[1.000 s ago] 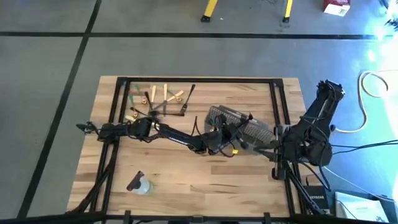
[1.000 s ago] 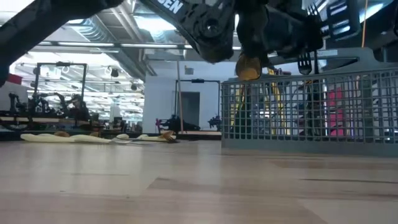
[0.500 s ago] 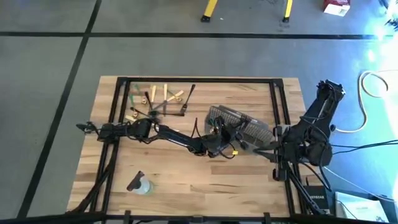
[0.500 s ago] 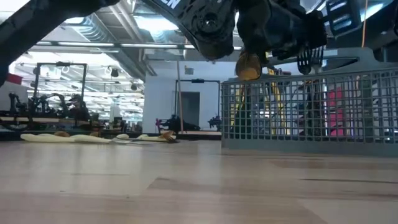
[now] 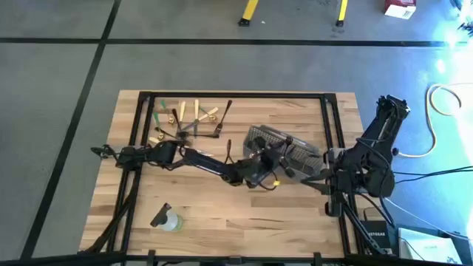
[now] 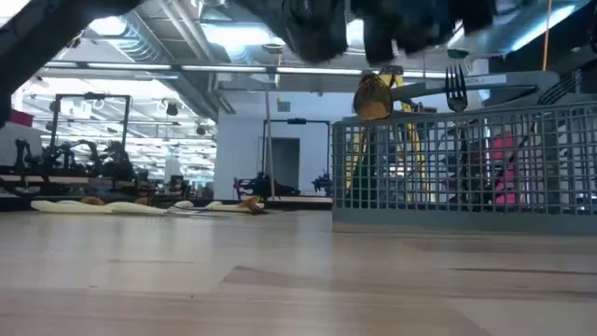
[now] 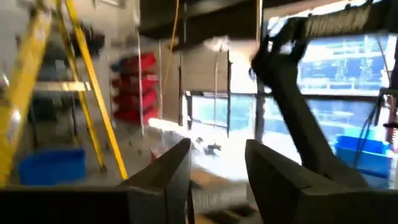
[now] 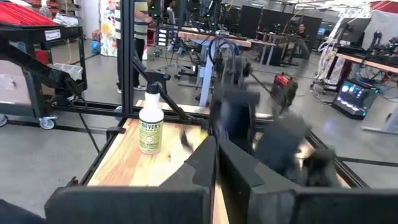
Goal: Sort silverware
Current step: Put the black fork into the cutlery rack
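Black fork (image 6: 455, 89) upright, tines up, in basket (image 6: 466, 168); left claw (image 7: 217, 168) parted, empty

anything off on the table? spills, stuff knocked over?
Nothing knocked over: the clear bottle stands upright near the table's front-left edge in the high view. No spill visible. Loose silverware sits scattered far left, mesh basket upright.

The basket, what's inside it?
A black fork sticks up above the grey basket, prongs up. Dark shapes show through the mesh, too blurry to name. From above, the left arm covers part of it.
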Available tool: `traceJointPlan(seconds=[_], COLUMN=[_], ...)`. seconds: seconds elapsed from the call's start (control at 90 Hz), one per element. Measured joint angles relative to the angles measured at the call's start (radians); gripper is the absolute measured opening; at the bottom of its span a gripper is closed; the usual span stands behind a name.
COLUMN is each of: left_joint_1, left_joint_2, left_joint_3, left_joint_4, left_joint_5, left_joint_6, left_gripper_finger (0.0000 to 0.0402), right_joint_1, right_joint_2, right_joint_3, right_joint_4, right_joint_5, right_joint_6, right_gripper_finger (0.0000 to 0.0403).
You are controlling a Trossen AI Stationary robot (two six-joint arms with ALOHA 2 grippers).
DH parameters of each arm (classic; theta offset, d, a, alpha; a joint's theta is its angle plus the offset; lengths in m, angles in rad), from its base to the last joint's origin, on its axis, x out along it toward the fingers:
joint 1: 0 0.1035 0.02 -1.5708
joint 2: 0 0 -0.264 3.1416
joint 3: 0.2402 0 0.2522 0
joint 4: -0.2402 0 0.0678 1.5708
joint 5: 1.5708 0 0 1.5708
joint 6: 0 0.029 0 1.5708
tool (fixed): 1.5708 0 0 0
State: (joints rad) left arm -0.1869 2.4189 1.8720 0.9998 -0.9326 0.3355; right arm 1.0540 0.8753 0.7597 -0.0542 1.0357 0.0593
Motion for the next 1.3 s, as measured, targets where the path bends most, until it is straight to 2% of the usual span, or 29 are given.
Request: traceJointPlan(seconds=[0.122, 0.189, 0.244, 0.433, 0.533, 0.711, 0.9, 1.156, 1.3], left_joint_1=[0.007, 0.021, 0.032, 0.065, 0.071, 0.072, 0.078, 0.104, 0.108], left_joint_2=[-0.014, -0.013, -0.012, -0.012, -0.012, -0.012, -0.011, -0.01, -0.01], left_joint_3=[0.001, 0.0, 0.0, 0.0, 0.0, 0.0, 0.0, 0.0, 0.0], left_joint_4=[-0.023, -0.101, -0.194, -0.474, -0.503, -0.504, -0.525, -0.596, -0.597], left_joint_5=[-0.147, -0.159, -0.157, -0.144, -0.109, -0.087, -0.029, -0.02, 0.047], left_joint_6=[0.127, 0.217, 0.229, -0.002, -0.06, -0.071, -0.11, -0.197, -0.249], left_gripper_finger=[0.0135, 0.013, 0.0121, 0.0075, 0.0048, 0.0016, 0.001, 0.001, 0.001], right_joint_1=[0.0, 0.0, 0.0, 0.0, 0.0, 0.0, 0.0, 0.0, 0.0], right_joint_2=[0.0, 0.0, 0.0, 0.0, 0.002, 0.007, 0.007, 0.007, 0.007], right_joint_3=[0.0, 0.0, 0.0, 0.0, 0.0, 0.0, 0.0, 0.0, 0.0], right_joint_4=[-0.001, -0.001, -0.001, -0.001, -0.001, -0.002, -0.002, -0.001, -0.001], right_joint_5=[-0.001, -0.001, -0.001, -0.005, -0.024, -0.031, -0.035, -0.044, -0.051], right_joint_6=[0.0, 0.0, 0.0, 0.016, 0.02, 0.021, 0.022, 0.022, 0.021], right_gripper_finger=[0.0, 0.0, 0.0, 0.0, 0.0, 0.0, 0.0, 0.0, 0.0])
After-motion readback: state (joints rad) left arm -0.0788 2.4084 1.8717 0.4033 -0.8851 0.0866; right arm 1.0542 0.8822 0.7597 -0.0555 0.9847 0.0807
